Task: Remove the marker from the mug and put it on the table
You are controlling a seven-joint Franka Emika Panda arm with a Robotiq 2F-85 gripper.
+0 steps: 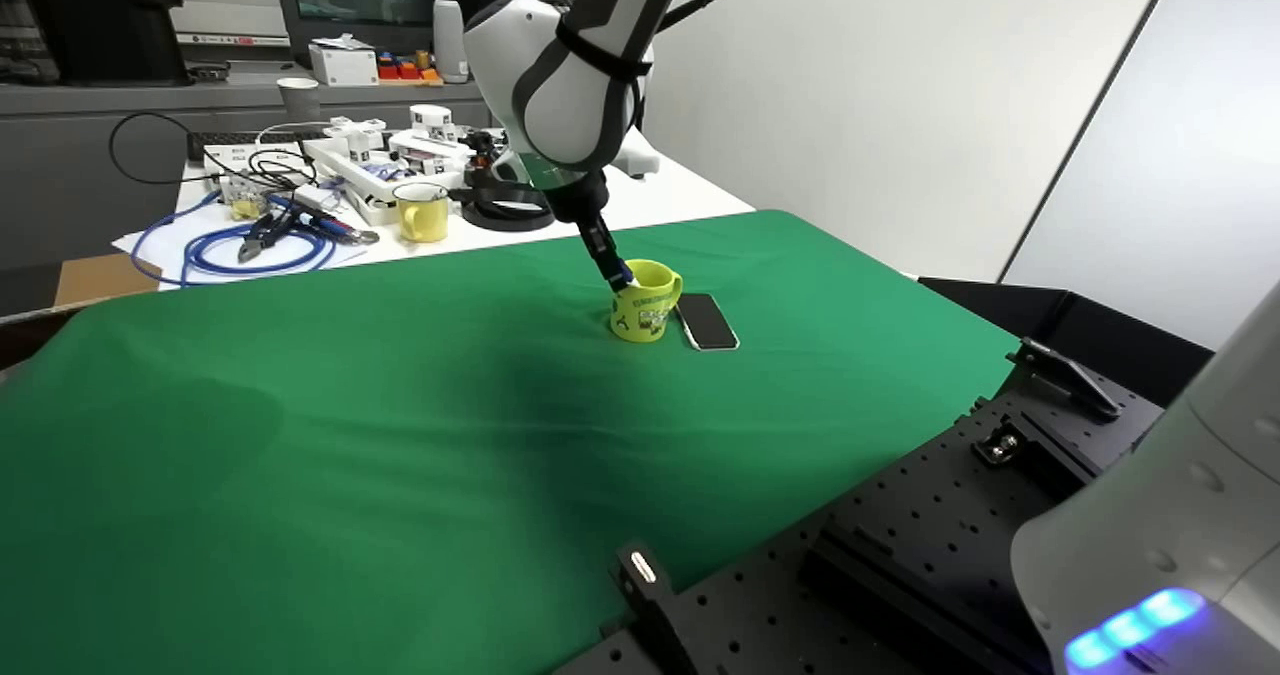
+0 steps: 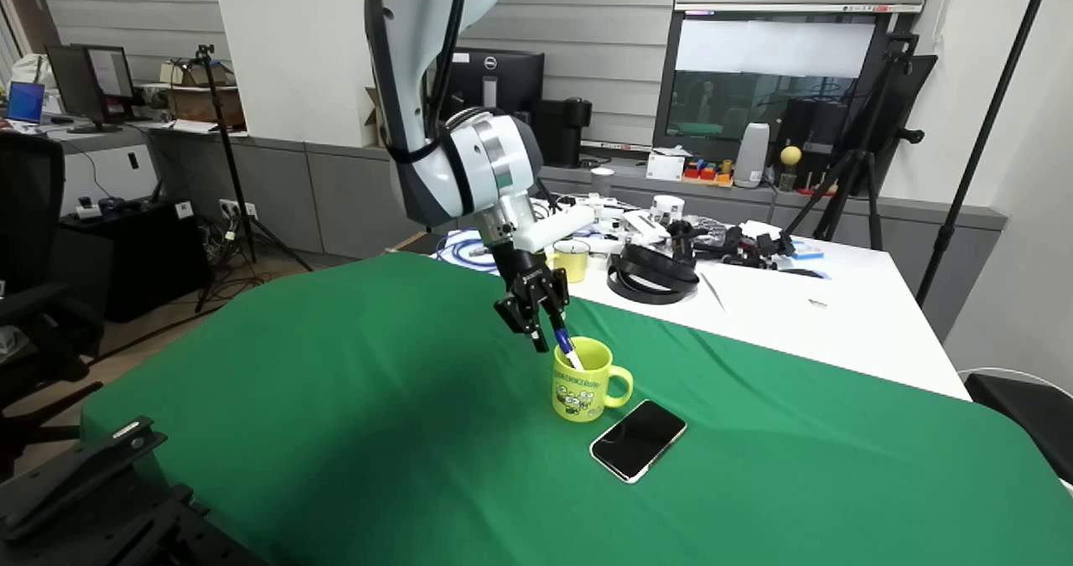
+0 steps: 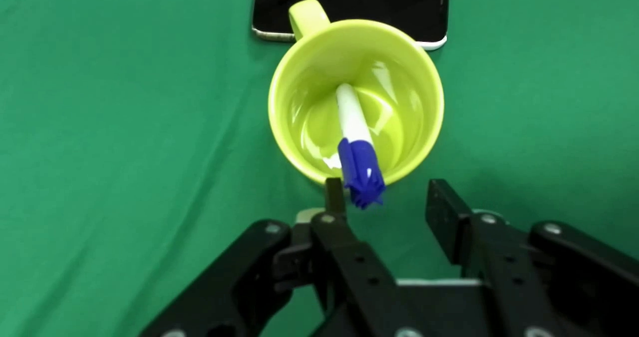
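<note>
Marker [image 3: 358, 147] not yet out: it leans inside the upright yellow-green mug [image 2: 578, 394], white barrel downward, blue cap raised over the left rim in both exterior views. Of what was asked, I'd say only the reaching is done. The gripper [image 3: 387, 199] hangs just by that left rim with its fingers spread, one to each side of the cap as the wrist view has it, the cap lying much nearer the finger on the left there than the one on the right. Whether that closer finger touches it, I can't make out; nothing is pinched.

Nearly all the real work is left, to my eye. The fingers have to come together on the cap, the marker has to rise clear of the rim without tipping the mug, then travel aside, go down on the green-covered table [image 1: 350, 455] and be let go. A phone [image 2: 639, 440] lies just right of the mug, by the handle, so I'd expect the left side to make the easier landing. The mug itself stands flat on that same table, and as I read the job it can simply stay there.
</note>
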